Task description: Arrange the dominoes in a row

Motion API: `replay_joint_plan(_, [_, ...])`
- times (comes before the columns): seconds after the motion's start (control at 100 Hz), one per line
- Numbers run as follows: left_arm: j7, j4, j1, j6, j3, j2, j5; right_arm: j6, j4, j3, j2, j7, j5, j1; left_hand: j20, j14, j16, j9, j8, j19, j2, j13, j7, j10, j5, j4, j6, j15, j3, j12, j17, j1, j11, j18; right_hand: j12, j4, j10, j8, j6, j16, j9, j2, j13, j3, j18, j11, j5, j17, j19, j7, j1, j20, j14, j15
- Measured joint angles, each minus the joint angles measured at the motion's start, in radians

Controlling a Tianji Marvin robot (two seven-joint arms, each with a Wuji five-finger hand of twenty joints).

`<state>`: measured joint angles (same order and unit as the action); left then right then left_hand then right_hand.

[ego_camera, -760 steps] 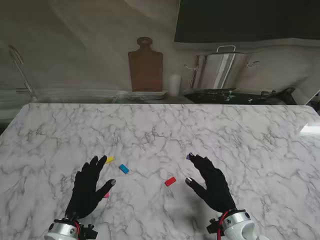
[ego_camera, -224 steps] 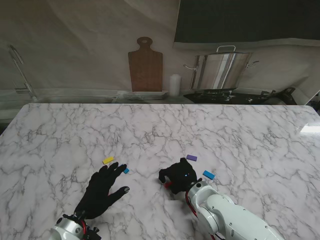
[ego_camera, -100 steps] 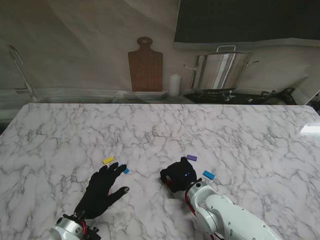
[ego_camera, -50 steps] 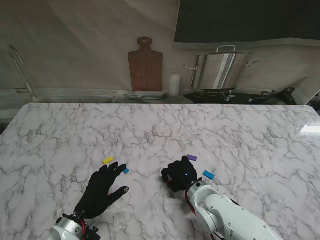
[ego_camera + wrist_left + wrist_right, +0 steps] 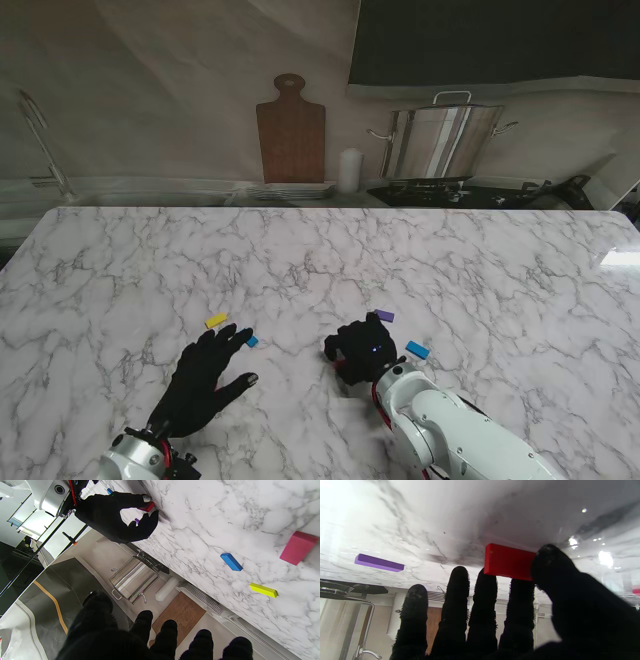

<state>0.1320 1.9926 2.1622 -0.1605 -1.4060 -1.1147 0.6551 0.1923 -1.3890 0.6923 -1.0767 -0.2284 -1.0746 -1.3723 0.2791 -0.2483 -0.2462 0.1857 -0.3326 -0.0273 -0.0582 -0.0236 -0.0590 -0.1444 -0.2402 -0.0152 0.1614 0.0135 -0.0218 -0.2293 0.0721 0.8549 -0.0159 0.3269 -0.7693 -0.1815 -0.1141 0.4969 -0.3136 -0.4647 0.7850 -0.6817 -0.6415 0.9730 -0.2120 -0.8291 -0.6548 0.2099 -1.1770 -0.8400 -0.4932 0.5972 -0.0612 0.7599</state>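
Now the marble table (image 5: 420, 250) is carrying everything. The right hand (image 5: 362, 350) is pinching the red domino (image 5: 508, 561) between thumb and fingertips, its edge touching the marble near the middle. The left hand (image 5: 200, 378) is hovering above the table with fingers spread, gripping nothing. The pink domino (image 5: 297, 547) is sitting by it, the yellow domino (image 5: 217, 321) and blue domino (image 5: 252, 341) just beyond its fingertips, the purple domino (image 5: 383, 315) beside the right hand.

On the tabletop (image 5: 420, 260), two dominoes (image 5: 217, 321) lie just beyond the left robot hand (image 5: 200, 380); two more dominoes (image 5: 417, 349) lie right of the right robot hand (image 5: 360, 352).
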Motion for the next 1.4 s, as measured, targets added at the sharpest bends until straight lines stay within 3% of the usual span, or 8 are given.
replay_joint_plan(0.22, [0.000, 0.000, 0.000, 0.000, 0.000, 0.000, 0.000, 0.016, -0.006, 0.002, 0.001, 0.010, -0.004, -0.001, 0.000, 0.000, 0.000, 0.000, 0.000, 0.000, 0.000, 0.000, 0.000, 0.000, 0.000, 0.000, 0.000, 0.000, 0.000, 0.000, 0.000, 0.000, 0.000, 0.000, -0.004, 0.000, 0.001, 0.000, -0.002, -0.010, 0.000, 0.000, 0.000, -0.010, 0.000, -0.001, -0.013, -0.001, 0.000, -0.086, -0.019, 0.008, 0.000, 0.000])
replay_joint_plan(0.54, [0.000, 0.000, 0.000, 0.000, 0.000, 0.000, 0.000, 0.023, -0.009, -0.001, 0.001, 0.006, -0.005, -0.002, 0.002, 0.000, 0.000, 0.000, 0.000, 0.000, 0.000, 0.000, 0.000, 0.000, 0.000, 0.000, 0.000, 0.000, 0.000, 0.000, 0.000, 0.000, 0.000, 0.000, -0.018, -0.007, 0.002, -0.019, -0.029, -0.010, 0.016, -0.007, -0.001, -0.008, 0.000, -0.002, -0.104, -0.001, 0.000, -0.098, -0.079, 0.011, 0.000, 0.009])
replay_joint_plan(0.81, [0.002, 0.000, 0.001, 0.000, 0.001, 0.000, -0.001, 0.020, -0.027, 0.053, -0.007, -0.041, 0.002, -0.049, 0.004, 0.000, 0.000, 0.000, 0.000, 0.000, 0.000, 0.000, 0.000, 0.000, 0.000, 0.000, 0.000, 0.000, 0.000, 0.000, 0.000, 0.000, 0.000, 0.000, -0.008, -0.013, 0.011, -0.019, -0.036, -0.010, 0.014, -0.015, 0.000, -0.024, 0.000, 0.001, -0.114, -0.001, 0.000, -0.098, -0.082, 0.011, 0.000, 0.009])
replay_joint_plan(0.88, [0.002, 0.000, 0.001, 0.000, 0.002, 0.000, -0.001, 0.020, -0.037, 0.064, -0.008, -0.071, 0.002, -0.063, 0.004, 0.000, 0.000, 0.000, 0.000, 0.000, 0.000, 0.000, 0.000, 0.000, 0.000, 0.000, 0.000, 0.000, 0.000, 0.000, 0.000, 0.000, 0.000, 0.000, -0.031, -0.013, 0.020, -0.019, -0.046, -0.011, -0.021, -0.015, 0.051, -0.024, 0.000, 0.001, -0.114, -0.023, 0.000, -0.098, -0.082, 0.013, 0.001, 0.011])
replay_joint_plan(1.0, [0.002, -0.002, 0.001, 0.000, 0.002, 0.000, -0.001, 0.022, -0.043, 0.065, -0.010, -0.093, -0.003, -0.068, 0.004, 0.000, 0.000, 0.000, 0.000, 0.000, 0.000, 0.000, 0.000, 0.000, 0.000, 0.000, 0.000, 0.000, 0.000, 0.000, 0.000, 0.000, 0.000, 0.000, -0.151, -0.013, 0.021, -0.019, -0.048, -0.056, -0.039, -0.015, 0.083, -0.025, 0.009, -0.126, -0.114, -0.026, -0.002, -0.098, -0.082, 0.035, 0.001, 0.100])
replay_joint_plan(1.08, [0.002, -0.002, 0.000, 0.000, 0.003, 0.000, -0.001, 0.022, -0.045, 0.068, -0.012, -0.095, -0.004, -0.068, 0.004, 0.000, 0.000, 0.000, 0.000, 0.000, 0.000, 0.000, 0.000, 0.000, 0.000, 0.000, 0.000, 0.000, 0.000, 0.000, 0.000, 0.000, 0.000, 0.000, -0.210, -0.013, 0.001, -0.019, -0.048, -0.090, -0.036, -0.015, 0.082, -0.025, 0.009, -0.202, -0.114, -0.027, -0.010, -0.098, -0.082, 0.041, 0.001, 0.169])
replay_joint_plan(1.2, [0.002, -0.002, 0.000, 0.000, 0.004, 0.000, -0.001, 0.019, -0.045, 0.071, -0.013, -0.106, -0.003, -0.068, 0.004, 0.000, 0.000, 0.000, 0.000, 0.000, 0.000, 0.000, 0.000, 0.000, 0.000, 0.000, 0.004, 0.000, 0.000, 0.000, 0.000, 0.000, 0.000, 0.000, -0.198, -0.013, -0.013, -0.019, -0.053, -0.099, 0.036, -0.015, 0.026, -0.025, 0.010, -0.216, -0.114, -0.009, -0.013, -0.098, -0.082, 0.041, 0.001, 0.194])
replay_joint_plan(1.4, [0.002, -0.003, 0.000, 0.000, 0.005, 0.000, -0.001, -0.005, -0.046, 0.094, -0.020, -0.122, 0.019, -0.081, 0.004, 0.000, 0.000, 0.000, 0.000, 0.000, 0.000, 0.000, 0.000, 0.000, 0.000, 0.000, 0.004, 0.000, 0.000, 0.000, 0.000, 0.000, 0.000, 0.000, -0.063, -0.014, -0.038, -0.006, -0.063, -0.058, 0.246, -0.016, -0.069, -0.025, 0.009, 0.018, -0.114, 0.030, -0.013, -0.098, -0.082, 0.040, 0.001, 0.109])
